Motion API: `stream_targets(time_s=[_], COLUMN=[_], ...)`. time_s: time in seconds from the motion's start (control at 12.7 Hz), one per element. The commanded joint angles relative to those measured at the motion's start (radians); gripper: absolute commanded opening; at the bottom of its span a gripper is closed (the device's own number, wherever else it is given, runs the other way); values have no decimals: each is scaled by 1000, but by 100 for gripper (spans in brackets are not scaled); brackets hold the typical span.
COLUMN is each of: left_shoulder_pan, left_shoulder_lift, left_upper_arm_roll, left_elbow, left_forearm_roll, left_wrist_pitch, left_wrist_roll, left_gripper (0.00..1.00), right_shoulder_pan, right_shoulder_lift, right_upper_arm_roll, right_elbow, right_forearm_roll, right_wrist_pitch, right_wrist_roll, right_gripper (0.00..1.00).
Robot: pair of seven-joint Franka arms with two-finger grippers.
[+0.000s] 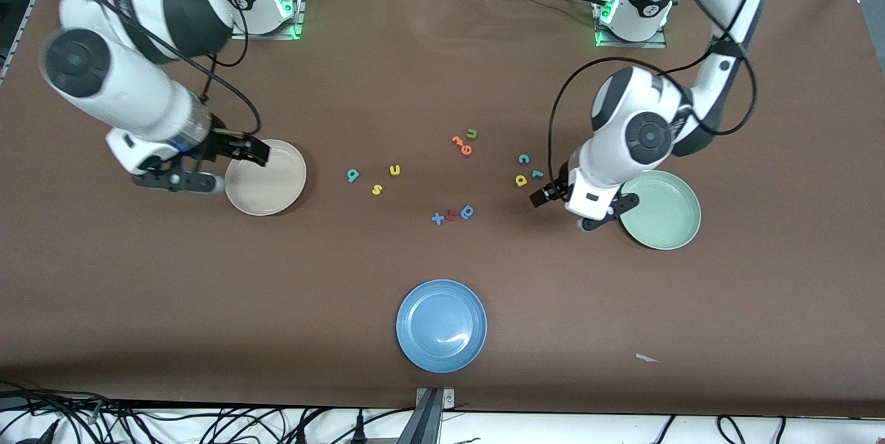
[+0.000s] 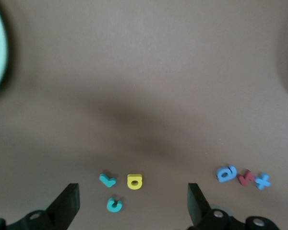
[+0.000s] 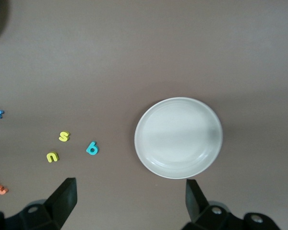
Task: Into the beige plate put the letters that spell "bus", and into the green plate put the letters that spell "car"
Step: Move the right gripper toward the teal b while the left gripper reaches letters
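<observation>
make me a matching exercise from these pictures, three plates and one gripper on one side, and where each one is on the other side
Things:
1. beige plate
2. green plate
3. blue plate
4. left gripper

Places:
A. nearest the front camera, mid-table
B. toward the left arm's end, empty
C. beside the teal c, teal r and yellow a, fingers open
D. toward the right arm's end, under the open right gripper

Pairs: 1-D, 2-B, 3-A, 4-C
</observation>
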Motion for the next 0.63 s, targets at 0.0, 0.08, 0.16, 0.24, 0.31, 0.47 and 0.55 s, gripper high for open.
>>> stream_targets(time_s=[0.0,0.08,0.16,0.24,0.31,0.47,0.55], left_shoulder_pan=[-38,-47,-55,-55,-58,-90,-94], left_shoulder_lift=[64,82,96,107,116,118,118], left_upper_arm_roll=[12,12,12,12,12,13,12], left_elbow=[0,0,0,-1,-14,-64,-72], left_forearm_roll=[-8,-8,-8,-8,-8,-8,-7], left_wrist_pitch=[60,70,76,102,135,214,215], left_wrist_roll=[-68,-83,-95,-120,-149,-207,-226], left_gripper=[98,96,93,90,87,85,80], right_shoulder_pan=[81,99,127,139,141,144,156], right_shoulder_lift=[66,94,120,151,180,229,228], right_upper_arm_roll=[-5,-5,-5,-5,-5,-5,-3], right_elbow=[-4,-2,-3,-5,-8,-29,-77], right_forearm_roll=[-31,-45,-47,-47,-47,-47,-47], right_wrist_pitch=[20,46,57,77,96,138,199], right_wrist_roll=[59,84,99,136,162,164,167], right_gripper=[100,100,100,100,100,100,100])
